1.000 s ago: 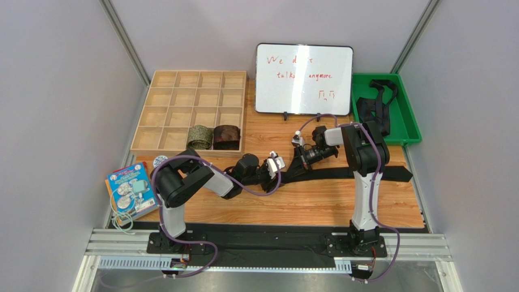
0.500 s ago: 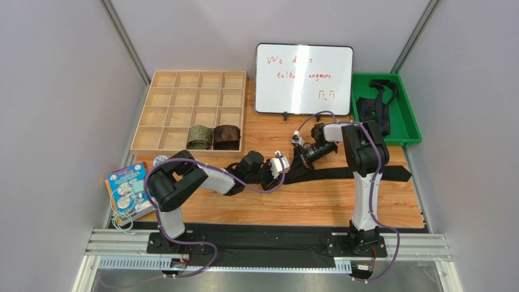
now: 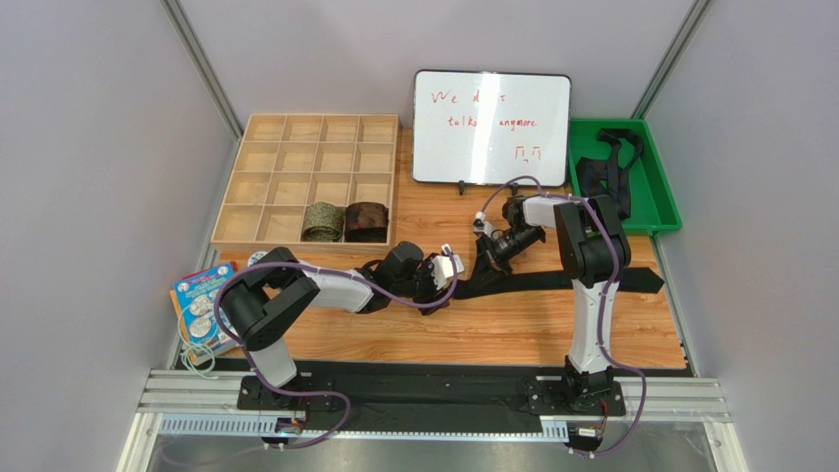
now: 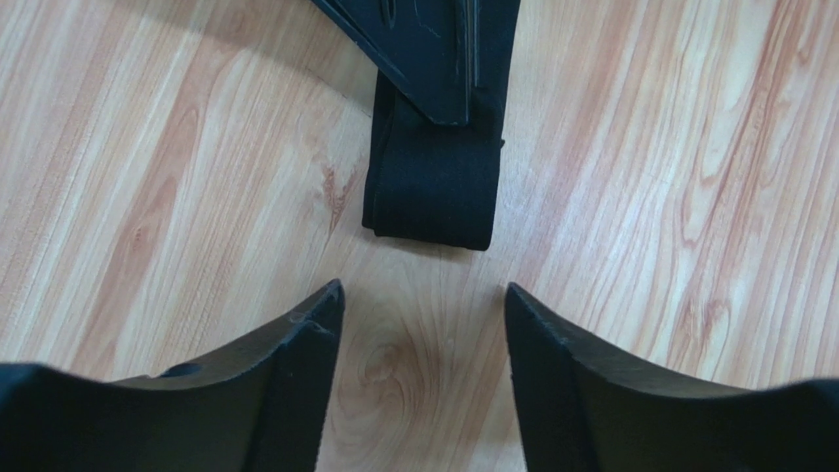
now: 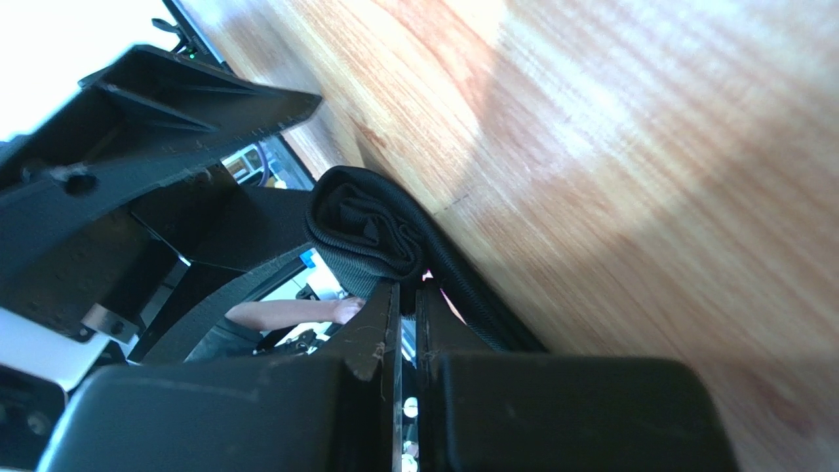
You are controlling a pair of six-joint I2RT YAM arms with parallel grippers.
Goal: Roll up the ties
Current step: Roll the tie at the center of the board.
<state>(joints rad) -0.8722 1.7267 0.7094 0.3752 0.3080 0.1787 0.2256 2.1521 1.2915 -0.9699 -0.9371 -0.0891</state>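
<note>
On the tabletop point(image 4: 650, 197), the black tie point(image 4: 430, 187) lies just ahead of the empty, open left hand point(image 4: 423, 292); the closed right hand point(image 5: 406, 290) seemingly pinches it.

Whiteboard point(image 3: 490, 126): red handwriting, seemingly "We don't talk anymore"; glare.

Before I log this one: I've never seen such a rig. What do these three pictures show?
Two robot arms are mounted on a rail along the edge of a wooden table. One picture looks down from above and behind; the others come from wrist cameras. A black tie lies across the table. The right end effector is shut on its rolled end; the left end effector is open, just short of that roll. A wooden tray holds an olive roll and a reddish-brown roll; a green bin holds more black ties.
</note>
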